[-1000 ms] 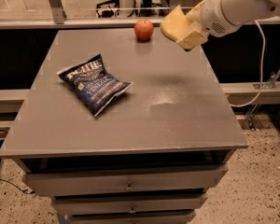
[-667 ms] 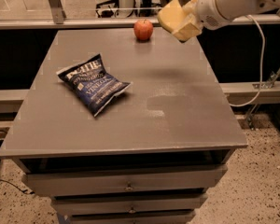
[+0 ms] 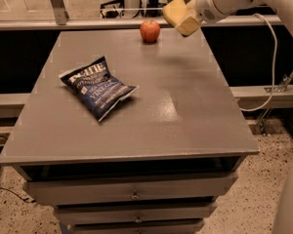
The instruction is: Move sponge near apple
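The apple (image 3: 150, 30) is small, round and red-orange, and stands at the far edge of the grey table (image 3: 185, 111), near the middle. The sponge (image 3: 174, 11), a pale yellow foam block, hangs in the air just right of the apple and above the table's far edge. My gripper (image 3: 182, 18) reaches in from the upper right on a white arm and is shut on the sponge. The sponge does not touch the apple or the table.
A dark blue chip bag (image 3: 96, 87) lies on the left half of the table. Drawers (image 3: 132, 194) sit under the tabletop. A white cable (image 3: 272, 57) hangs at the right. A railing runs behind the table.
My gripper has carried the sponge to the left, closer to the apple. The apple and the chip bag have not moved.
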Robot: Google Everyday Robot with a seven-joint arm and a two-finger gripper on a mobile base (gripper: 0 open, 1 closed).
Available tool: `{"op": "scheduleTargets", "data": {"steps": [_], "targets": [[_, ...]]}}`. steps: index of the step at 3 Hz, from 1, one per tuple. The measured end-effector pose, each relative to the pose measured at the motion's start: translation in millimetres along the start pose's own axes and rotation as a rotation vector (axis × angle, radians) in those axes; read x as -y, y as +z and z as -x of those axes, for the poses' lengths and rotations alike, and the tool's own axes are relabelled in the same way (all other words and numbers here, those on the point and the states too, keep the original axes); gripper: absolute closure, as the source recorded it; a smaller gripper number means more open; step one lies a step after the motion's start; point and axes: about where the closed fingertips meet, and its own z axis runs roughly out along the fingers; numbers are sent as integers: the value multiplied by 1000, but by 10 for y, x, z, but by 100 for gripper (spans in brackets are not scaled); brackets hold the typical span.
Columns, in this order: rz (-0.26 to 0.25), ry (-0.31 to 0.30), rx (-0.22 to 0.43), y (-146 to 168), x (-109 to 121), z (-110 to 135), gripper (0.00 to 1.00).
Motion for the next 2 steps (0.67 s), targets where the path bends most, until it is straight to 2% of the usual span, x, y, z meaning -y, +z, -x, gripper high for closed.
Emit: {"op": "scheduleTargets", "data": {"steps": [2], "targets": [[47, 39, -67, 479, 149, -203, 100]]}}
